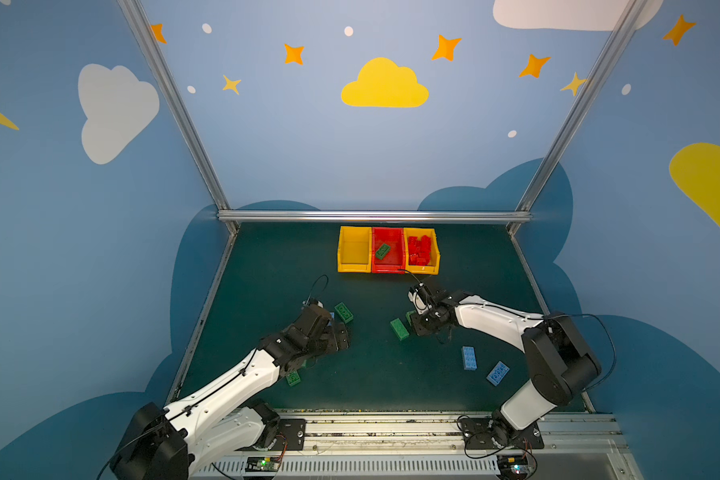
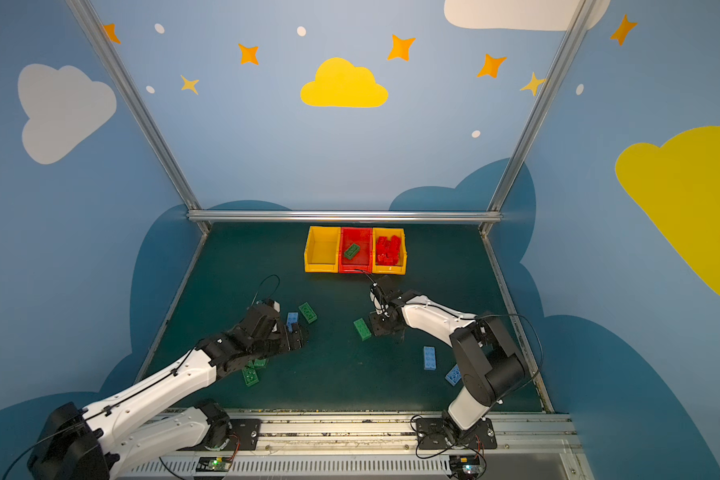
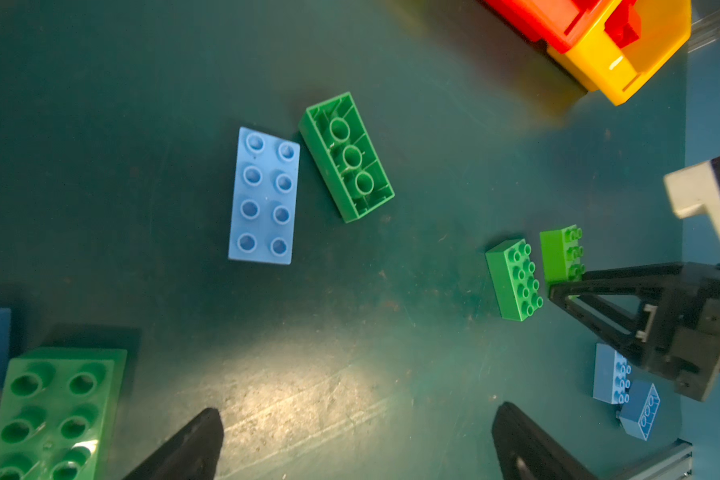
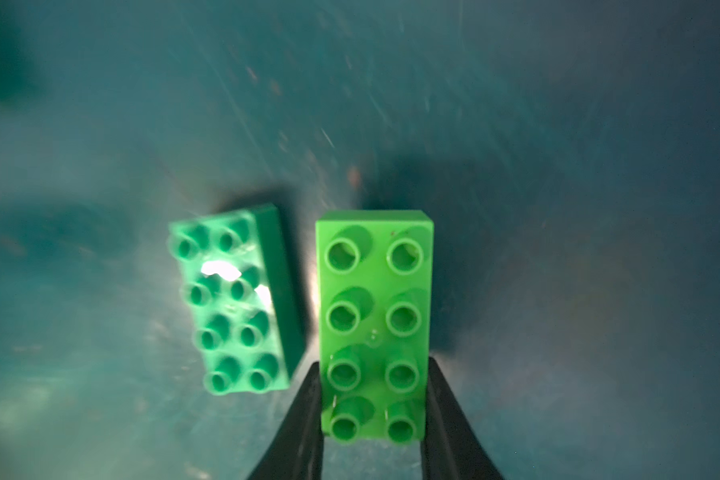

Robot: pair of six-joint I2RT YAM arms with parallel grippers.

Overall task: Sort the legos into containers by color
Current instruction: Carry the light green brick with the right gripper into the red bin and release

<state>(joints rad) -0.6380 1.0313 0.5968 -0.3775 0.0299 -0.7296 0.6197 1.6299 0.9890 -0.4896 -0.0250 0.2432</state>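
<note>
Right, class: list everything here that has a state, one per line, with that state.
right gripper: shut on the studs-up green brick, clamping its long sides
left gripper: open, holding nothing
left yellow bin: empty
red bin: holds a single green brick
right yellow bin: holds red bricks
flipped green brick: upside down, beside a blue brick

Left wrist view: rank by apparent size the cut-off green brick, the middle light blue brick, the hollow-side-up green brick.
Largest: cut-off green brick, nearest the camera.
Then light blue brick and hollow-side-up green brick, too alike to rank.
</note>
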